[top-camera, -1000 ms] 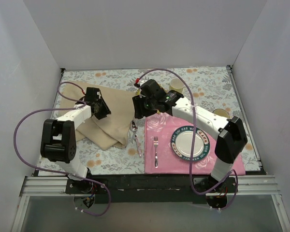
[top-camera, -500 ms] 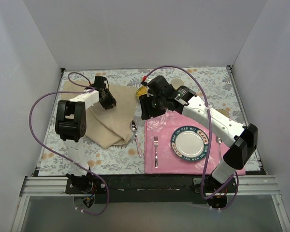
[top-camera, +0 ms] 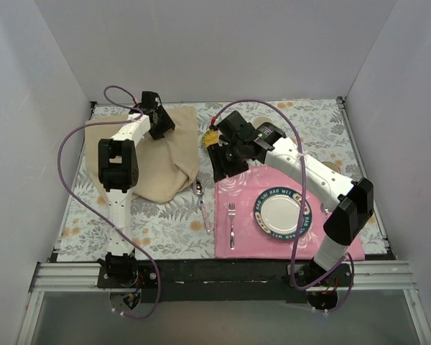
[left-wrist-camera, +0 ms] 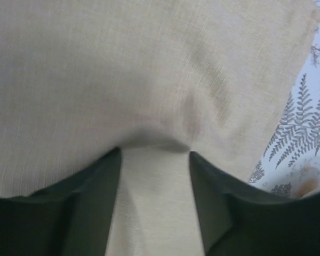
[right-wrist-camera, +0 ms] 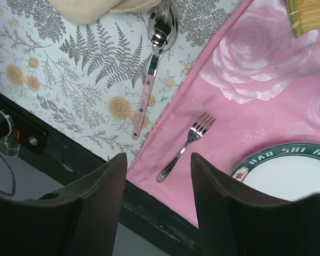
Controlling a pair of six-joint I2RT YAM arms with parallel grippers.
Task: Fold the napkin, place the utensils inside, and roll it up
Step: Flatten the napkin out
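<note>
You have the napkin [top-camera: 167, 162] on the far-left part of the table [right-wrist-camera: 69, 64], doubled over in a loose heap, so I judge the fold is not neat yet. The left gripper [left-wrist-camera: 154, 160] sits low on its far edge w/ a band of cloth running between the fingers. The jaws stand apart, but I cannot tell if they pinch the cloth or only straddle it. The right gripper [right-wrist-camera: 159, 160] hangs above the table w/ fingers apart and nothing in them. It looks down on one spoon [right-wrist-camera: 149, 80] and the fork [right-wrist-camera: 182, 149]; a 2nd spoon I can't find. Both utensils lie w/ the long axis near-to-far, handles toward the arm bases. The spoon bowl is just beside the napkin's near-right corner, and the fork is on the left edge of the pink mat [right-wrist-camera: 266, 69]. The napkin is to the left of the cutlery, so the right arm is nearer for the pick-up – approach across the handle, not along it.
</note>
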